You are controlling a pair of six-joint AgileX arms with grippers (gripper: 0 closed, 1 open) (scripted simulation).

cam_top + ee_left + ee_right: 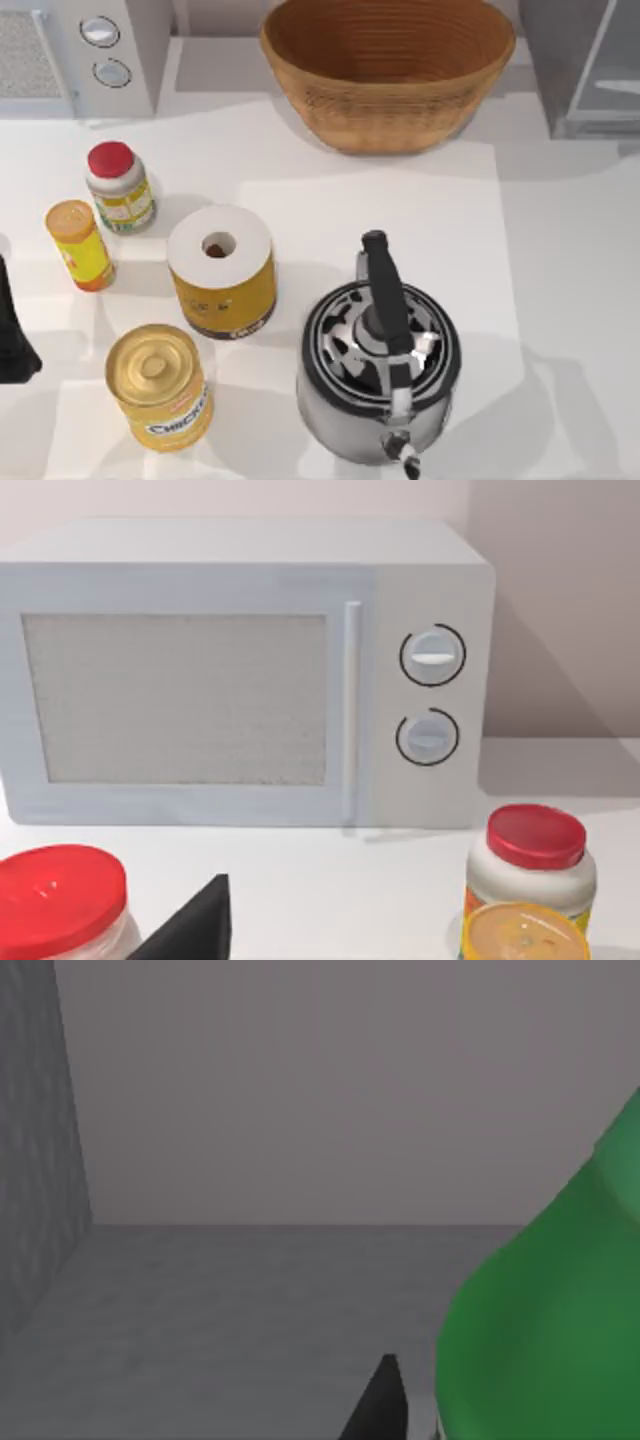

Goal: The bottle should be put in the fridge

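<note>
From above, the fridge sits at the table's two o'clock corner, cut off by the edge, its paler glassy front panel facing inward. The white table lies bare along the whole three-to-five o'clock side, the widest free lane. The middle is crowded: a wicker basket at twelve, a steel kettle at six, a paper roll can just left of centre, a yellow tin at seven, an orange-lidded jar and a red-lidded jar at nine to ten, and a white microwave at eleven. The left arm pokes in at nine, by the edge. The right wrist camera adds a grey-walled, grey-floored space with a green bottle close beside a dark fingertip of the right gripper; whether those jaws grip it I cannot tell. The left wrist camera faces the microwave's front, with one dark fingertip low down; its jaws' state cannot be told either.
</note>
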